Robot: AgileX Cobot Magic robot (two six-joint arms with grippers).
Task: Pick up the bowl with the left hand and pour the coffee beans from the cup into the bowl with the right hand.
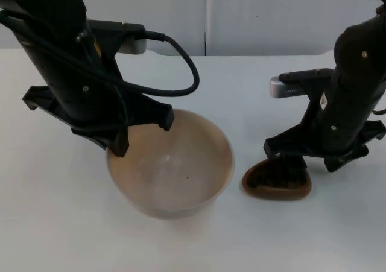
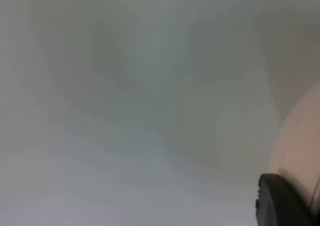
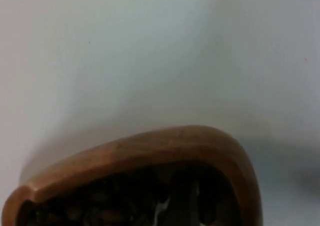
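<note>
The left claw (image 1: 140,134) grips the bowl (image 1: 170,163) at its far rim; the right claw (image 1: 288,163) reaches into the cup (image 1: 276,180) of beans, its spread hidden.

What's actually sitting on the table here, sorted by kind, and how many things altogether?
Bowls: 1, the pale bowl, empty, at the left gripper.
Cups: 1, the brown wooden cup of coffee beans, under the right gripper.
Total: 2 containers.
</note>
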